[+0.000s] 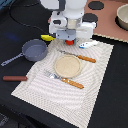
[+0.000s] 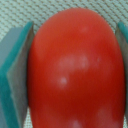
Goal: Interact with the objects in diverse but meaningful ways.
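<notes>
No writing can be read on anything. The tomato [image 2: 75,70], smooth, round and glossy red, sits between the teal pads [image 2: 15,75] of the gripper [image 1: 71,44], which seem to press its sides, over the woven mat [image 1: 95,80]. Beside them lie a yellow banana [image 1: 47,37] and white fish [image 1: 88,44]; the grey pan [image 1: 34,49] rests at the mat's edge
</notes>
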You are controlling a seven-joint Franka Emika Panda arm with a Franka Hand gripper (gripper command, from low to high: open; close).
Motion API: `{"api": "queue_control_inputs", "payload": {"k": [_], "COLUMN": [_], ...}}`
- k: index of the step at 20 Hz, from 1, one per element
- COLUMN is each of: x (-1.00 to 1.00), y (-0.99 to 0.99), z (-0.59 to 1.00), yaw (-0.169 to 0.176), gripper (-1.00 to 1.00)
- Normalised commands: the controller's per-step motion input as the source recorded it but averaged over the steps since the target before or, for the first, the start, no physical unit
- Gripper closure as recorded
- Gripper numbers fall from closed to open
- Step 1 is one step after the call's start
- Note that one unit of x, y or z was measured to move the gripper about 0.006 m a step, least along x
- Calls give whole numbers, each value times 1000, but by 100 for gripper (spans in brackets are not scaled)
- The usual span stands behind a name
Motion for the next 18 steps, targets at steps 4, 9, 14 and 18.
{"api": "queue_control_inputs", "payload": {"k": [4,9,14,18], "x": [-89,-229,-129,70], "y": [7,-11,-146,-469], "z": [628,1000,993,709], "yaw": [1,-7,-18,-48], "gripper": [100,100,100,100]}}
